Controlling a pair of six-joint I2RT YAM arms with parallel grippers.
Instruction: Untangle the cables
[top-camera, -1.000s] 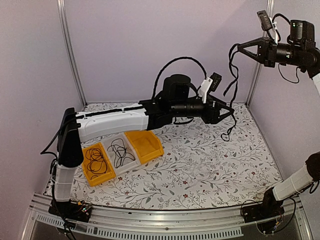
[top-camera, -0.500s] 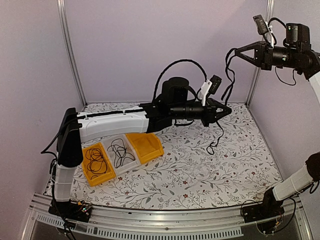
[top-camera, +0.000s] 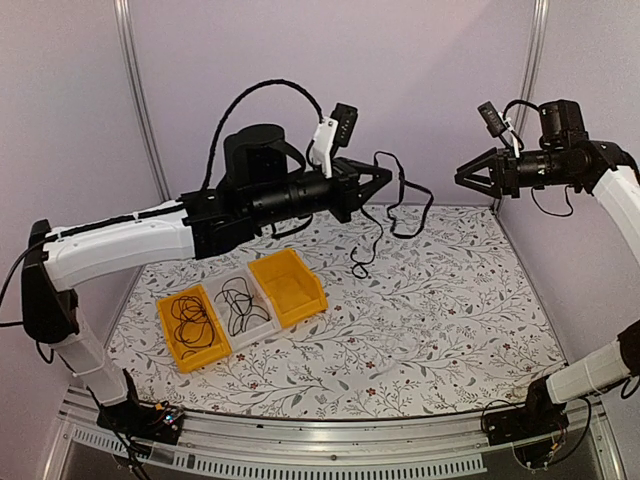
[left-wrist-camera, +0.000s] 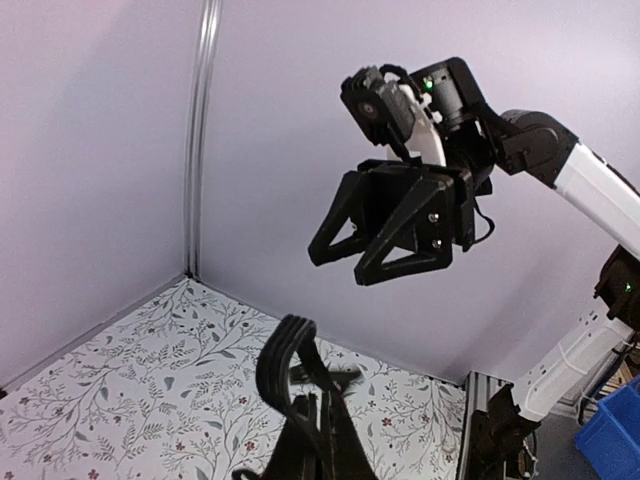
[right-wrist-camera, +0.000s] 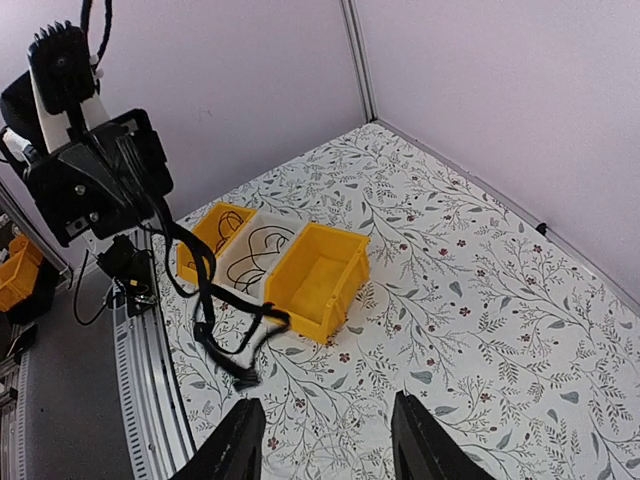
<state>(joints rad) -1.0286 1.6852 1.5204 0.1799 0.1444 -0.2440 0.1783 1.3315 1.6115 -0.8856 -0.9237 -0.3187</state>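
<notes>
A black cable (top-camera: 356, 268) hangs in the air from my left gripper (top-camera: 384, 179), which is shut on it high above the middle of the table. One loop sags to the right and the plug end dangles over the floral mat. In the left wrist view the cable (left-wrist-camera: 283, 355) arches up out of the closed left gripper (left-wrist-camera: 316, 400). My right gripper (top-camera: 462, 180) stands open and empty to the right, facing the left one, apart from the cable. The right wrist view shows the right gripper (right-wrist-camera: 325, 447) with its fingers spread and the cable (right-wrist-camera: 205, 300) hanging beyond them. Two more black cables lie in bins.
Three bins stand in a row at the left of the table. The outer yellow bin (top-camera: 165, 335) and the clear bin (top-camera: 262, 322) each hold a coiled black cable. The inner yellow bin (top-camera: 290, 285) has nothing in it. Walls and frame posts close in the back and sides.
The left gripper closed on the cable and swung left and up with it. The right gripper opened, let go of the cable and came down toward the middle.
</notes>
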